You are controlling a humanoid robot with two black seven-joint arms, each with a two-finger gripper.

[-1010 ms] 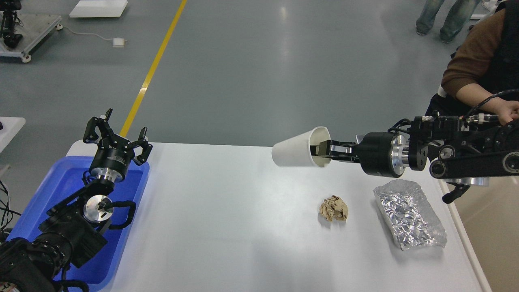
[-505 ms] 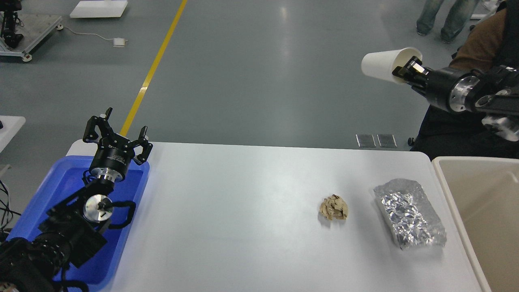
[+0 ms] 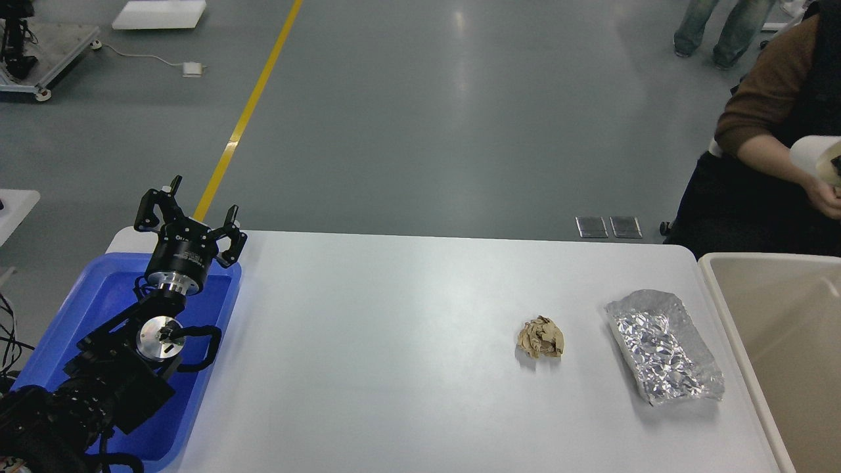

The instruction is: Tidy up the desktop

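Desktop (image 3: 394, 368) white, smooth (rounded corners), rectangular

Crumpled paper (image 3: 541, 337) beside foil tray (image 3: 663, 346)

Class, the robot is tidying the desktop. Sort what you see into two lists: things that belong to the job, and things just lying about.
Part of the job:
desktop
crumpled brown paper
foil tray
white paper cup, at the right edge
beige bin
blue tray
left gripper, open above the blue tray

Just lying about:
seated person
white adapter on the floor
yellow floor line
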